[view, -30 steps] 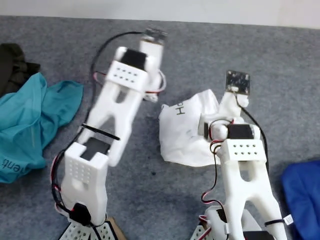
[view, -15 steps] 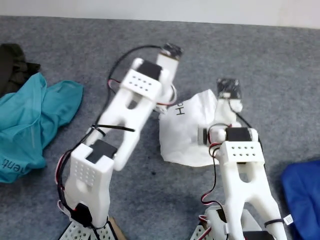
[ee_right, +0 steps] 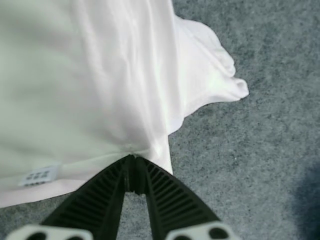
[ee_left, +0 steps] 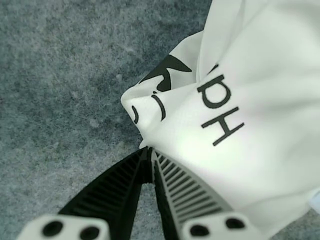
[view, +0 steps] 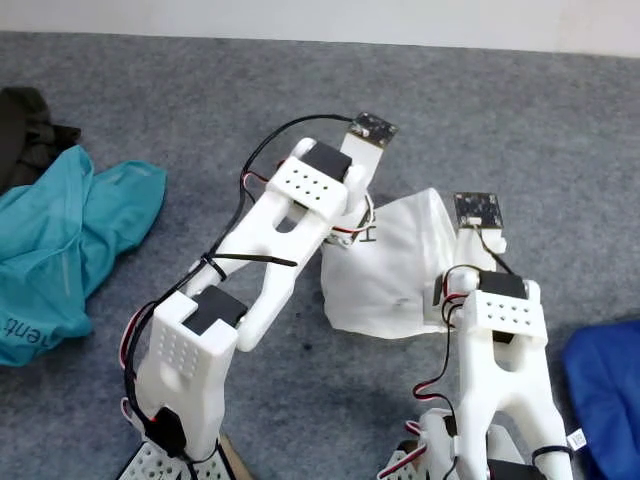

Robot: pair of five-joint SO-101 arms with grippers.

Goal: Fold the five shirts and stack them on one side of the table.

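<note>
The left fingers [ee_left: 122, 182] were pinched together on a corner of the white shirt [ee_left: 240, 90], right by its black lettering, with the cloth spilling away from their tips. The right fingers [ee_right: 167, 197] were likewise closed tight, nipping a hem of the same shirt just beside its small sewn-in label [ee_right: 39, 176]. Seen from above, the white shirt [view: 385, 275] lay crumpled in the middle of the grey surface [view: 520, 110], caught between the two arms, one at each side of it. Well off to one side lay a teal shirt [view: 70, 235] with a dark garment [view: 25, 125] behind it. A blue shirt [view: 605, 385] sat at the opposite edge.
</note>
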